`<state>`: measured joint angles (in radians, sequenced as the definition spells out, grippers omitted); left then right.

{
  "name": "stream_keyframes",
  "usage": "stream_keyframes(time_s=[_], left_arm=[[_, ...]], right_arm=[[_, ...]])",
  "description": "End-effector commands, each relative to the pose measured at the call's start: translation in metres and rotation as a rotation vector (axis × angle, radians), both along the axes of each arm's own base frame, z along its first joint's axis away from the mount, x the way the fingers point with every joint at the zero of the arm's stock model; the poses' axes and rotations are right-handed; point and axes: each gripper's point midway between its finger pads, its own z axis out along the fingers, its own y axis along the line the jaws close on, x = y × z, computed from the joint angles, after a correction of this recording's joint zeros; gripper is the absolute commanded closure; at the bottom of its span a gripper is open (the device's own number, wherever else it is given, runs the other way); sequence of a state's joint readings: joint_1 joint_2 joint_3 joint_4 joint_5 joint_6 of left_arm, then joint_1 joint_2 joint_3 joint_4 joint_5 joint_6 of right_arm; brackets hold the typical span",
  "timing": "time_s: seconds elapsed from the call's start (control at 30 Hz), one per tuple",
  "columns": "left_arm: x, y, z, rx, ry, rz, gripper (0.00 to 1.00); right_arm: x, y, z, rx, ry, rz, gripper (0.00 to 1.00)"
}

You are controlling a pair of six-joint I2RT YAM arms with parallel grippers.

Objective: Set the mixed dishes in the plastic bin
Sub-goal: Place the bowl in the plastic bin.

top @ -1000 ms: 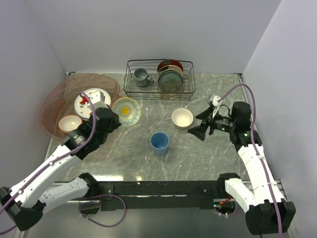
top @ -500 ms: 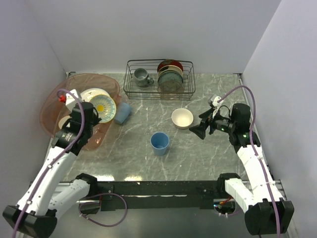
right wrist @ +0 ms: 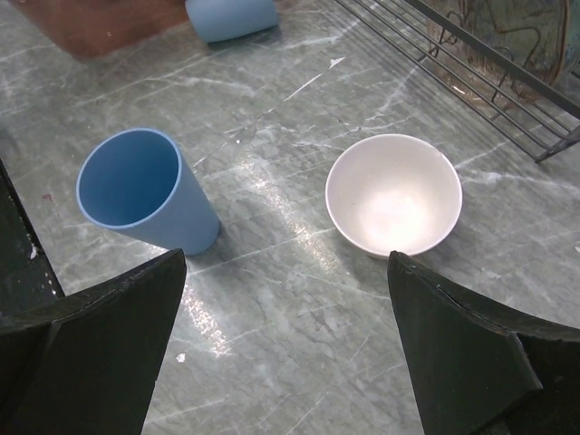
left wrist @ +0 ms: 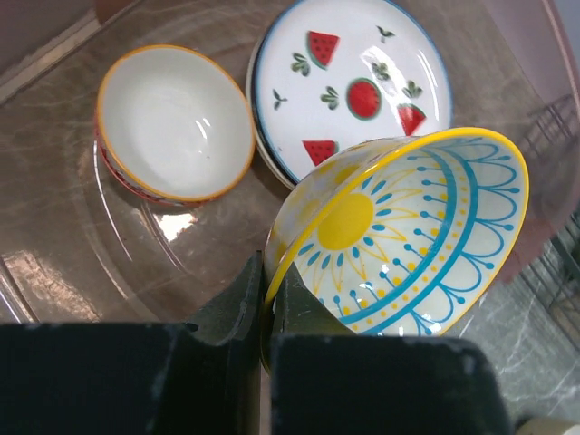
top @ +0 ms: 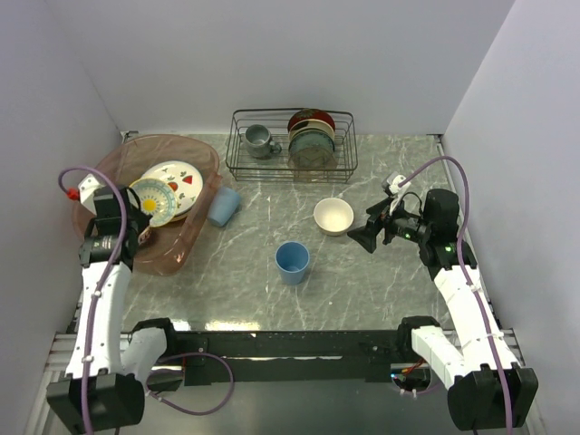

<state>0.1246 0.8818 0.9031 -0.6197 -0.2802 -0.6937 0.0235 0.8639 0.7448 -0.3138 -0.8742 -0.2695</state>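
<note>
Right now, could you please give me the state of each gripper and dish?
left gripper, shut on yellow plate
yellow plate, held tilted over the plastic bin
right gripper, open
watermelon plate, lying in the bin
red-patterned bowl, upright in the bin
cream bowl, upright on the table
near blue cup, upright on the table
far blue cup, on its side beside the bin

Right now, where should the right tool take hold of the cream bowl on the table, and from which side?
Probably the rim, on the side facing the right tool, coming down from above, one finger inside and one outside. The cream bowl stands upright, mouth up; its rounded walls offer a side grip little hold.
</note>
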Motion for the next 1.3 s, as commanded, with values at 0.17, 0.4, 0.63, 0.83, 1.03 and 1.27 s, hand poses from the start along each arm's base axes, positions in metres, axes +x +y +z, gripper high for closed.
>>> stream_keyframes(time_s=[0.17,0.4,0.63,0.83,1.03,1.27], left_arm=[[0.02,0.037,-0.016,-0.129,-0.002,0.145,0.99],[0.024,0.053,-0.03,-0.186,0.013,0.231,0.96],[0.027,0.07,-0.052,-0.205,0.072,0.276,0.95],[0.026,0.083,-0.069,-0.194,0.131,0.3,0.94],[0.021,0.094,-0.082,-0.182,0.176,0.336,0.91],[0.017,0.099,-0.094,-0.187,0.214,0.357,0.84]], right_arm=[[0.005,-0.003,0.008,-0.005,-0.047,-0.017,0.0],[0.005,-0.003,0.008,-0.005,-0.042,-0.017,0.0],[0.006,-0.003,0.005,-0.008,-0.029,-0.018,0.0],[0.008,-0.004,0.002,-0.013,-0.024,-0.024,0.0],[0.009,-0.005,0.001,-0.015,-0.022,-0.026,0.0],[0.01,-0.006,0.001,-0.019,-0.024,-0.031,0.0]])
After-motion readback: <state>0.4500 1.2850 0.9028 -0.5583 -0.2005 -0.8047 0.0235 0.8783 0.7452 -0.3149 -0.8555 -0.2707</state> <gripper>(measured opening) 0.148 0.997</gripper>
